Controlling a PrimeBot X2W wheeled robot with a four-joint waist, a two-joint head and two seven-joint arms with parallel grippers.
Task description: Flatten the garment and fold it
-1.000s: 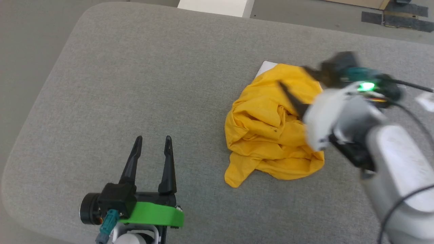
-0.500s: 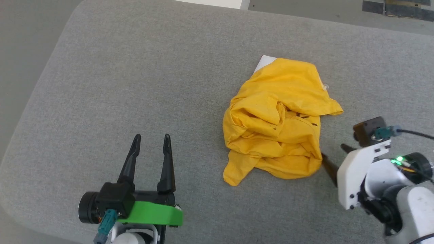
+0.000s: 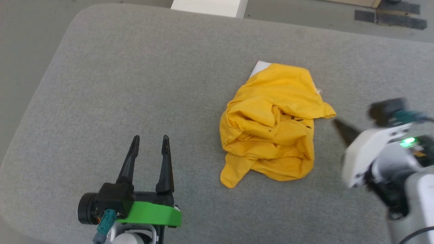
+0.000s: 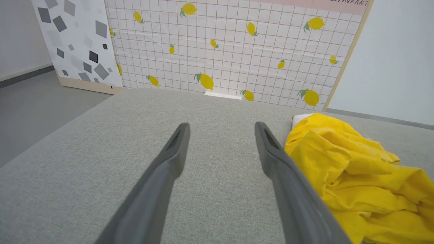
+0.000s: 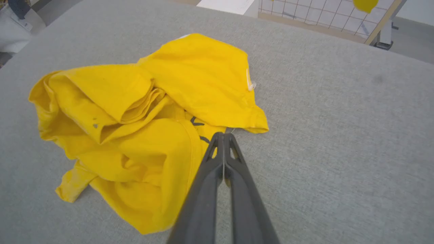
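Head view: I see the garment (image 3: 271,125) bunched up on the grey tabletop (image 3: 135,67), right of the middle. Left wrist view: my left pincer (image 4: 222,124) is wide apart and empty. Right wrist view: my right pincer (image 5: 222,135) is pressed together, with its tips beside the garment's edge.

The garment (image 3: 271,125), a mustard-yellow T-shirt, is lying crumpled in a bunched heap, with small black marks showing among the folds. It is sitting just left of the right hand (image 5: 223,135) and well right of the left hand (image 3: 150,140).
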